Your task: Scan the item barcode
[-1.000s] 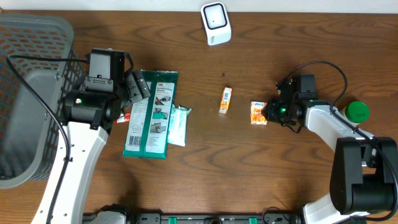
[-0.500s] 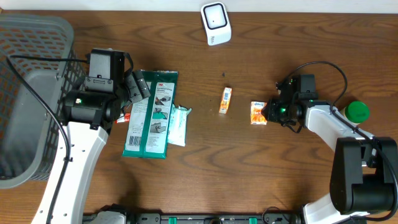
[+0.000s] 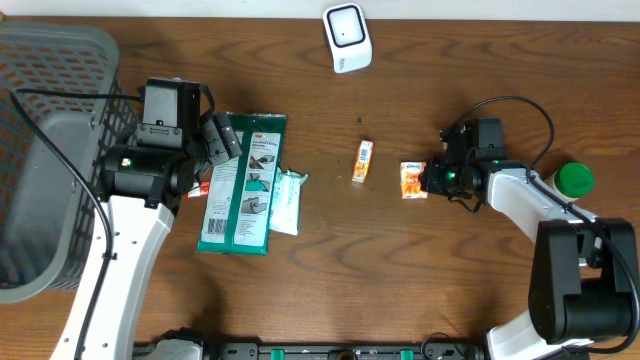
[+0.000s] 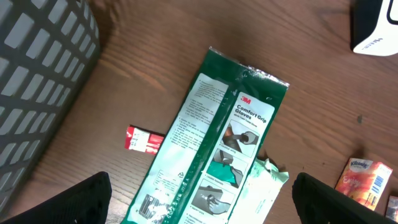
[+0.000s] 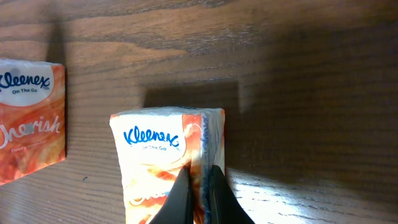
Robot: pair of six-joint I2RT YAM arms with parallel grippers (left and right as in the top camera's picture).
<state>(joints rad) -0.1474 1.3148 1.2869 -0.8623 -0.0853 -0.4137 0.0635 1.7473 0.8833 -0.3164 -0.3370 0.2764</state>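
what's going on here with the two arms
The right gripper is pinched shut on the edge of an orange tissue pack, which looks to lie on the table. The left gripper hangs open over a green glove package, holding nothing. The scanner sits at the far edge with nothing in front of it, so no barcode is being scanned yet.

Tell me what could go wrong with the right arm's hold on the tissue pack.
The right fingers pinch only the thin edge of the tissue pack, so it may slip or swing when lifted. No barcode shows on its upper face, so it may need turning at the scanner. The second pack lies close beside and could get knocked.
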